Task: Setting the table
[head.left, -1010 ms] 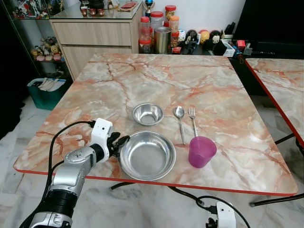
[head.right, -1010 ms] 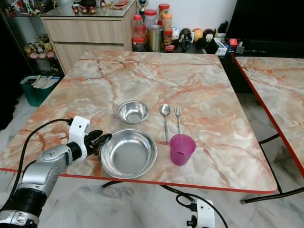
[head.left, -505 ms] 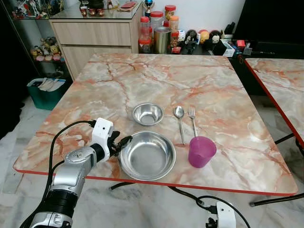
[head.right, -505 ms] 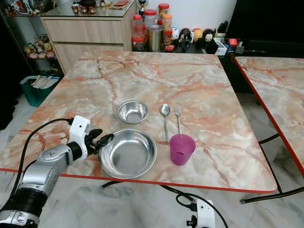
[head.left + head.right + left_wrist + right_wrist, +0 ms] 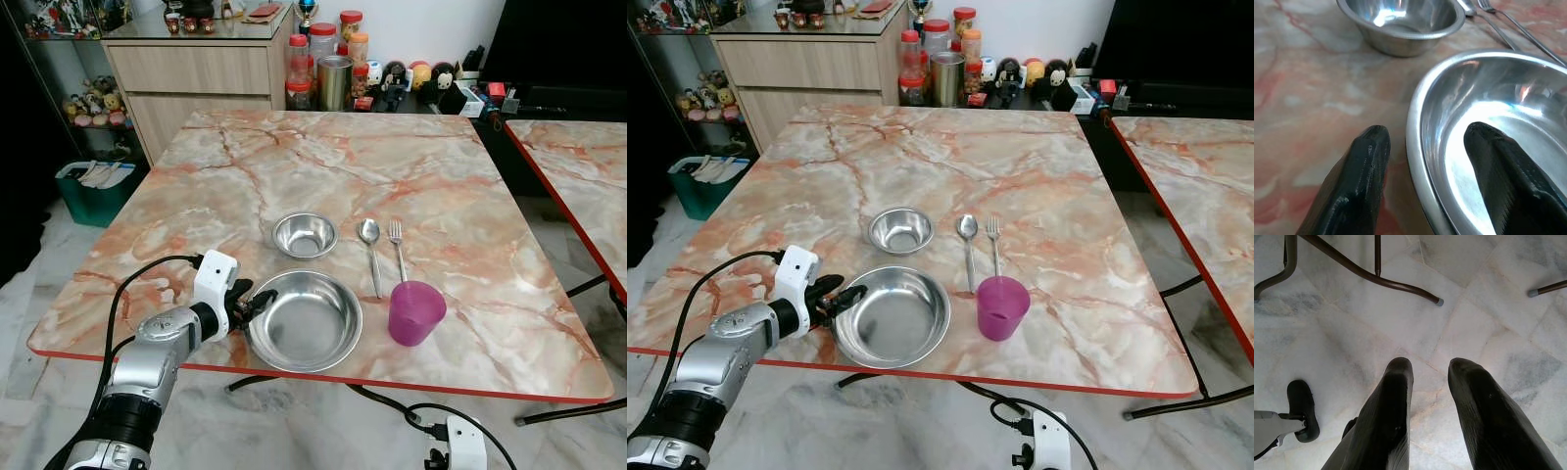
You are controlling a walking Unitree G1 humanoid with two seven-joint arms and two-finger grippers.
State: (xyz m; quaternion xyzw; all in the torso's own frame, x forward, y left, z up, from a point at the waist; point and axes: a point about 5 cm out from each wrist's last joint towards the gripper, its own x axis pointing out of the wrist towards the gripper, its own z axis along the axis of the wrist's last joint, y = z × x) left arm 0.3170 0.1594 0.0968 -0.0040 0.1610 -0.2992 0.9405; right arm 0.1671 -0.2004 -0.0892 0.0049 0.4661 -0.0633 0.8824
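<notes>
Steel bowl (image 5: 305, 320) sits near the table (image 5: 470, 186) edge, left hand (image 5: 247, 308) spread apart straddling its rim, probably to nudge it.

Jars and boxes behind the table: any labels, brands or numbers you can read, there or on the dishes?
None can be read.
Jars: labels too small and blurred.
Boxes: print too small.
Large bowl, small bowl, cup: no markings.
</notes>
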